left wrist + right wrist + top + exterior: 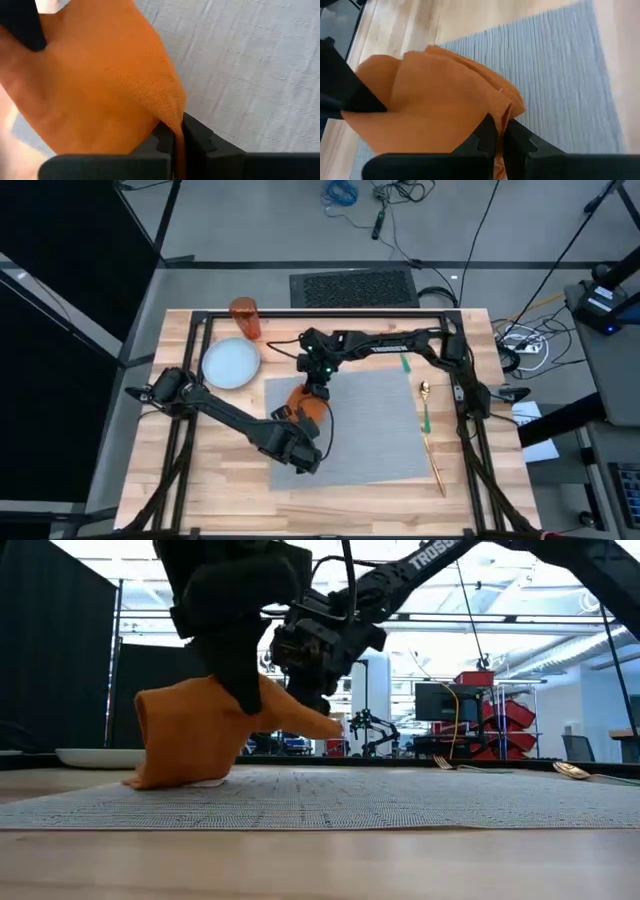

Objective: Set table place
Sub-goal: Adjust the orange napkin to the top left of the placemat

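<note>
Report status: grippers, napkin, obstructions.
Left gripper and right gripper both shut on orange napkin, lifted over grey placemat. Nothing in the way.

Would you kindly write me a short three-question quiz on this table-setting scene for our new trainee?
1. True or false: both the left gripper and the right gripper are pinching the orange napkin.
2. Multiple choice: the pale-blue plate lies (A) on the grey placemat, (B) on the bare wood table beside the placemat, (C) under the orange tumbler.
3. Fill in: the gold cutlery lies along the placemat's ____ edge in the high view.

Key: 1 true. 2 B. 3 right.
</note>
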Action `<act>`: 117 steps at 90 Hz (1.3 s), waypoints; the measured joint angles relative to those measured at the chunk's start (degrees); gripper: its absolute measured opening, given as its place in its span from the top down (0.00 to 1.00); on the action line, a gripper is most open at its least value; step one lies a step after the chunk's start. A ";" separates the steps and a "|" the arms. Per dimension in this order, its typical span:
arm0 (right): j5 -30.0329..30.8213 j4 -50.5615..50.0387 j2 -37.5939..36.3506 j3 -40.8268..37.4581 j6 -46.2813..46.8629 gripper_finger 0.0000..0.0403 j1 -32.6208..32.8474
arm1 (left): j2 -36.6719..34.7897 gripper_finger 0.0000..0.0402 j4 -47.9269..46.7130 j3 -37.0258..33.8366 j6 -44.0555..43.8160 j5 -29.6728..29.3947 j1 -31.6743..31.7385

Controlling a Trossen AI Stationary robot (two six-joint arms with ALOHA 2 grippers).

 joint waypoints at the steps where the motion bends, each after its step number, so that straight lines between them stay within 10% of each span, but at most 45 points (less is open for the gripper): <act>1: -0.02 -0.18 0.08 0.37 -0.07 1.00 -0.06 | 0.00 1.00 -0.27 0.00 0.02 -0.07 0.11; 79: -2.01 -8.01 5.65 5.06 -2.04 1.00 -2.15 | 0.02 0.99 3.51 -0.97 3.13 -0.74 4.68; 117: -1.34 -7.74 5.60 5.94 -1.67 1.00 -3.08 | 0.07 0.58 13.08 -3.10 6.34 1.40 4.71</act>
